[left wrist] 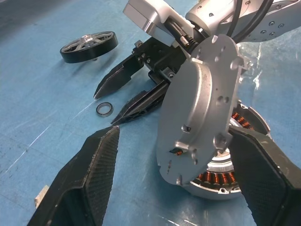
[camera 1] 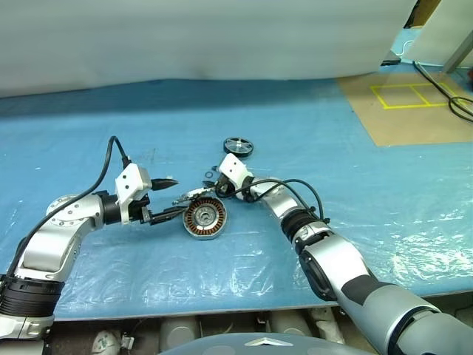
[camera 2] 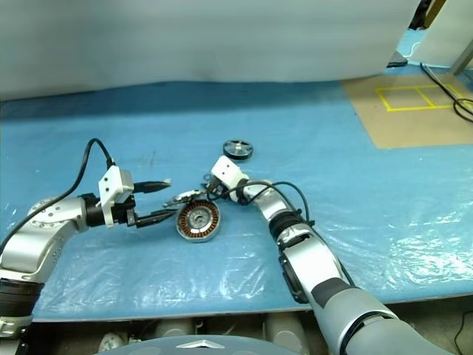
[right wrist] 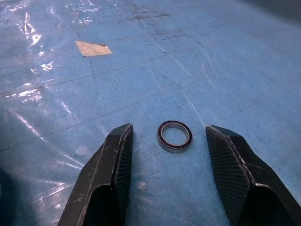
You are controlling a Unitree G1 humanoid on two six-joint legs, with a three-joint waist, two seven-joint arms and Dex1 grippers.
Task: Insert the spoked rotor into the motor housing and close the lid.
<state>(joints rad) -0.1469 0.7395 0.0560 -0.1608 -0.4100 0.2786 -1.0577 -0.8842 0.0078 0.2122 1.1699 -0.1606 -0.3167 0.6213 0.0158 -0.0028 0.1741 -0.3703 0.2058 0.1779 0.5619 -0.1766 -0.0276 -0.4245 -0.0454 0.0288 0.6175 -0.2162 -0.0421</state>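
The motor housing (camera 1: 205, 219) rests tilted on the blue sheet with its copper windings facing me. The silvery-grey lid (left wrist: 197, 108) stands on edge against its far side. My left gripper (camera 1: 177, 195) is open around the pair. One finger (left wrist: 268, 179) is beside the housing, and the other (left wrist: 89, 174) is clear of the lid. The spoked rotor (camera 1: 238, 146) lies flat further back on the sheet. My right gripper (right wrist: 168, 127) is low over the sheet just behind the housing. It is open, with a tiny thin ring (right wrist: 174, 136) lying untouched between its fingers.
The table is covered by a blue sheet (camera 1: 89, 133) under wrinkled clear plastic. A tan scrap (right wrist: 93, 48) is stuck to it. A brown board with yellow tape lines (camera 1: 410, 96) and black cables (camera 1: 458, 107) lie at the back right. The table's front edge (camera 1: 185, 307) is close.
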